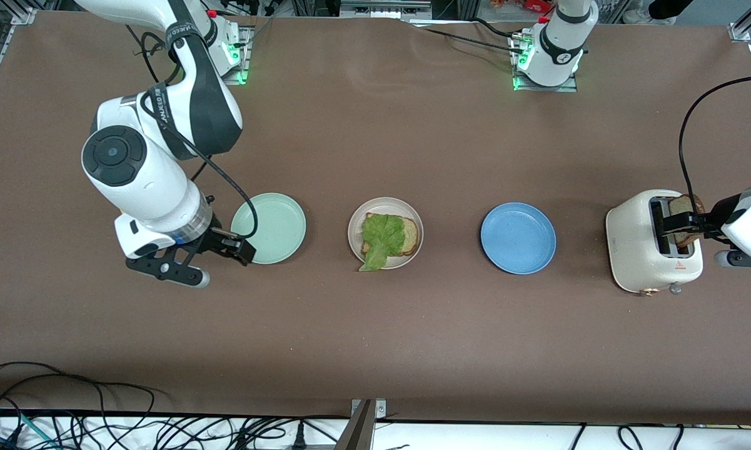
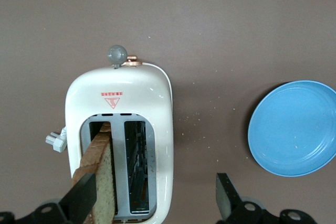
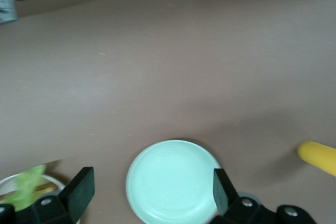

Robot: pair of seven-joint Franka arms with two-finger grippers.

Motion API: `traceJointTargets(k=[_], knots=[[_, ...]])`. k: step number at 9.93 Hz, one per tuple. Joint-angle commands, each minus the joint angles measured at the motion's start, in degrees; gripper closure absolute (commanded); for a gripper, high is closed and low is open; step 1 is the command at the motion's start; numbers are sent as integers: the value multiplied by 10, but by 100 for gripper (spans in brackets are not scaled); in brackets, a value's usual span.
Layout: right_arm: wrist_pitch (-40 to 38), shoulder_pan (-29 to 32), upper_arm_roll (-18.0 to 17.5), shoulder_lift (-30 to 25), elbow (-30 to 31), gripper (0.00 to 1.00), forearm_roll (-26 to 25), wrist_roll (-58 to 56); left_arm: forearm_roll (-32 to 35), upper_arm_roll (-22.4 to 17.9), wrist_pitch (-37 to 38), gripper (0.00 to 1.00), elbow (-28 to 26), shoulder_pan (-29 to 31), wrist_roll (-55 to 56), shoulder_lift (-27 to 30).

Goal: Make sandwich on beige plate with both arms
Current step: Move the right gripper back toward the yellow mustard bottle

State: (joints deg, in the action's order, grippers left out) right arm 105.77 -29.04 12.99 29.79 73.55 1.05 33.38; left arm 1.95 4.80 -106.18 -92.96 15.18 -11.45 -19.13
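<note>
From the front I see the beige plate mid-bench holding one bread slice under lettuce. My left wrist view shows the left gripper, jaws wide, over the toaster, one finger against its upright bread. My right wrist view shows the right gripper, jaws wide and empty, over the mint-green plate.

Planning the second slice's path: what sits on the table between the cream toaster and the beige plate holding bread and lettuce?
Only the round blue plate, empty, lies between the cream toaster and the beige plate, as the front view shows.
</note>
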Motion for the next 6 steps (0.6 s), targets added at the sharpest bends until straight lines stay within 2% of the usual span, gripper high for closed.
traceJointTargets(k=[1, 3, 6], knots=[[-18, 3, 36, -7, 20, 0, -19, 0, 33, 4, 13, 0, 7, 8, -9, 3], [-13, 56, 44, 3, 40, 0, -12, -64, 34, 3, 18, 0, 7, 13, -9, 4], [-64, 91, 69, -36, 58, 0, -9, -233, 34, 3, 15, 0, 5, 30, -13, 7]])
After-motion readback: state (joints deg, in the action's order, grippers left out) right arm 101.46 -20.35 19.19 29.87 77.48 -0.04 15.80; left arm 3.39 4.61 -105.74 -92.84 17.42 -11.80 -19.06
